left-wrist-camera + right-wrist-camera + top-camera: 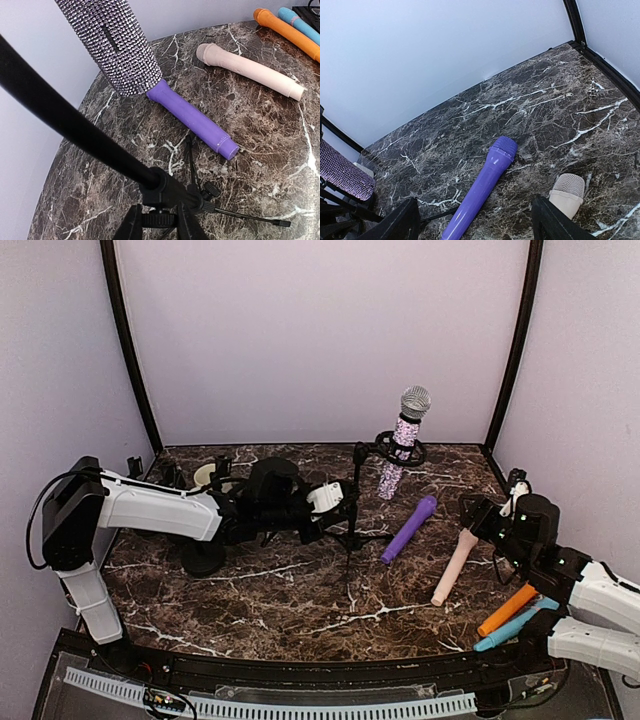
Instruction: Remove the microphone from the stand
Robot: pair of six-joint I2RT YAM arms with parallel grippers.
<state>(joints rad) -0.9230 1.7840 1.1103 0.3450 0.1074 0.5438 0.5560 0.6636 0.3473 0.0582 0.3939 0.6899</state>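
With left fingers (130,227) clamped on the stand (75,135) and right fingers (395,225) apart well away from it, we risk toppling it if the microphone (110,45) sticks.

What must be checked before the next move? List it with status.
1. Mic seated in the stand ring: ok.
2. Left claw shut on the stand: ok.
3. Right claw open: ok.
4. Right claw at the mic: not ok, it sits low over the pale pink mic.
5. Stand feet flat on the table: cannot tell.
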